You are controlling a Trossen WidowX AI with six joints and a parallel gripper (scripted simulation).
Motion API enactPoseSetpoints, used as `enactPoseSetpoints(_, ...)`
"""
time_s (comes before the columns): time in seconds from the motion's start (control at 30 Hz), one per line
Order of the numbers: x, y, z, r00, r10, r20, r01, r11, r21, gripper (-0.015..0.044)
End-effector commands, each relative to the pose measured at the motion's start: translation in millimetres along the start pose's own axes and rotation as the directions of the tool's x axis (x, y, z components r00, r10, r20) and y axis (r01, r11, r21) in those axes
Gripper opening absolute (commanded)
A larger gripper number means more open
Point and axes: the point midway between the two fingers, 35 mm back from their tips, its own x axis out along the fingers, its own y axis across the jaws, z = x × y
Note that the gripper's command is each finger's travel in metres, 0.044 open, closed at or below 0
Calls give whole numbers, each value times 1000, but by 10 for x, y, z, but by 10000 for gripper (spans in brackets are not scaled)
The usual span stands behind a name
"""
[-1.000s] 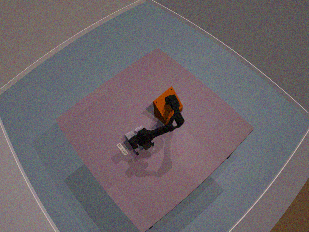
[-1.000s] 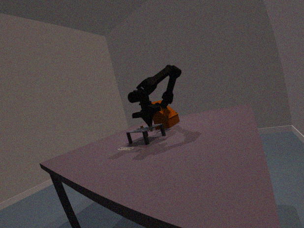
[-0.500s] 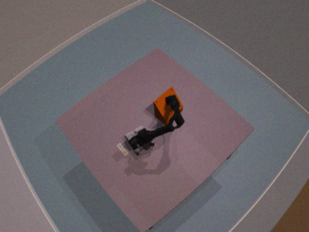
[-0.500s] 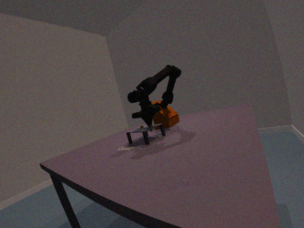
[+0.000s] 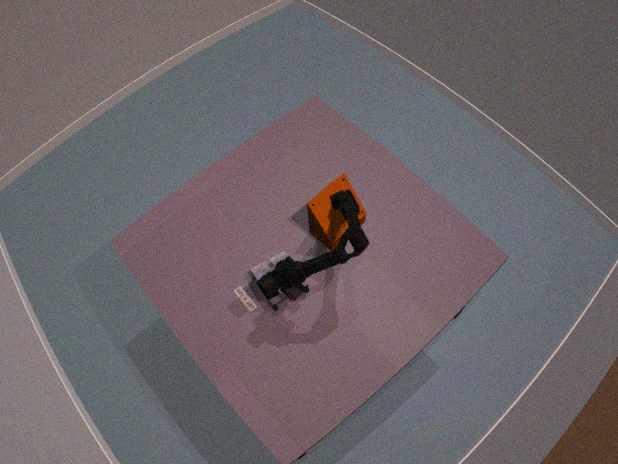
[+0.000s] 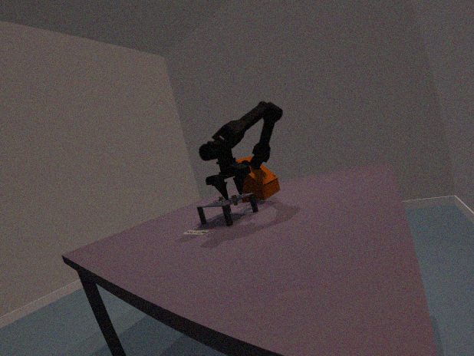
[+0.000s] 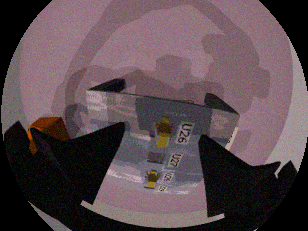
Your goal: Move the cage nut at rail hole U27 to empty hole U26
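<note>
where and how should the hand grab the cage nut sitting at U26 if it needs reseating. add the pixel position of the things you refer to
Come from above, one finger each side of the raised yellow body of the cage nut (image 7: 164,130): it stands proud of the rail plate (image 7: 127,154), while its underside is hidden.

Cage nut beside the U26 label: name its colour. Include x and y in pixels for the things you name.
Yellow, darker brownish at its middle; the wrist view shows it best (image 7: 163,139).

My three views: from above, from the side, and at the wrist.
I look down over the whole tabletop (image 5: 410,300) (image 6: 326,261); side-on, across it from beyond one corner; at the wrist, close over the rail plate (image 6: 215,203) (image 7: 125,159) (all share it).
</note>
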Motion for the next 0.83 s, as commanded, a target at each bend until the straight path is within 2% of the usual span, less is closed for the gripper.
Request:
enactPoseSetpoints(0.0,0,0,0,1000,0,0,0,1000,0,440)
enactPoseSetpoints(0.1,-28,-3,-2,1000,0,0,0,1000,0,440)
enactPoseSetpoints(0.2,-387,-10,-22,1000,-1,-3,1,1000,0,440)
enactPoseSetpoints(0.27,-499,-3,-27,1000,0,-2,0,1000,0,440)
enactPoseSetpoints(0.8,-499,-3,-27,1000,0,-2,0,1000,0,440)
